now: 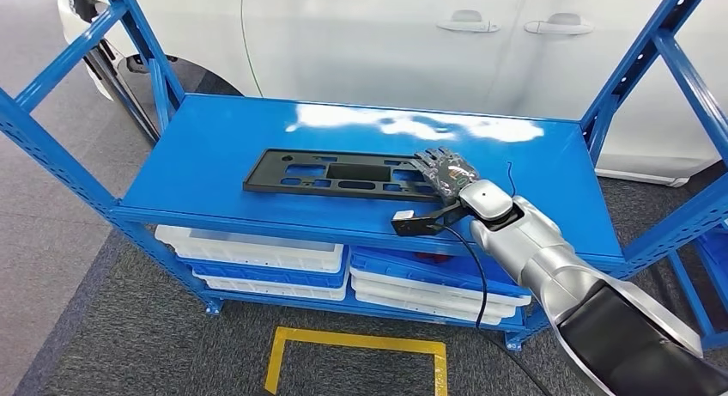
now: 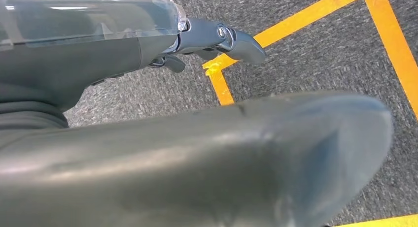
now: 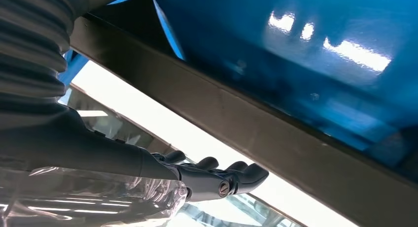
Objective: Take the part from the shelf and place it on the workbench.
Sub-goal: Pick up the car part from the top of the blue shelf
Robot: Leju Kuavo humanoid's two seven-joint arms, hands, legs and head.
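A flat black plastic part [image 1: 335, 174] with several cut-outs lies lengthwise on the top board of the blue shelf [image 1: 223, 130]. My right hand [image 1: 448, 168] reaches in from the right and lies with its fingers stretched over the part's right end. In the right wrist view the fingers [image 3: 217, 180] are straight, with nothing between them, and run beside the part's dark edge [image 3: 246, 123]. I cannot tell if they touch it. My left hand [image 2: 212, 40] hangs over the grey floor and holds nothing.
A white car [image 1: 386, 35] stands close behind the shelf. Blue uprights [image 1: 51, 147] and braces [image 1: 652, 52] frame both ends. White and blue trays [image 1: 257, 250] fill the lower level. Yellow tape [image 1: 360, 344] marks the carpet in front. A black cable [image 1: 476, 267] hangs from my right wrist.
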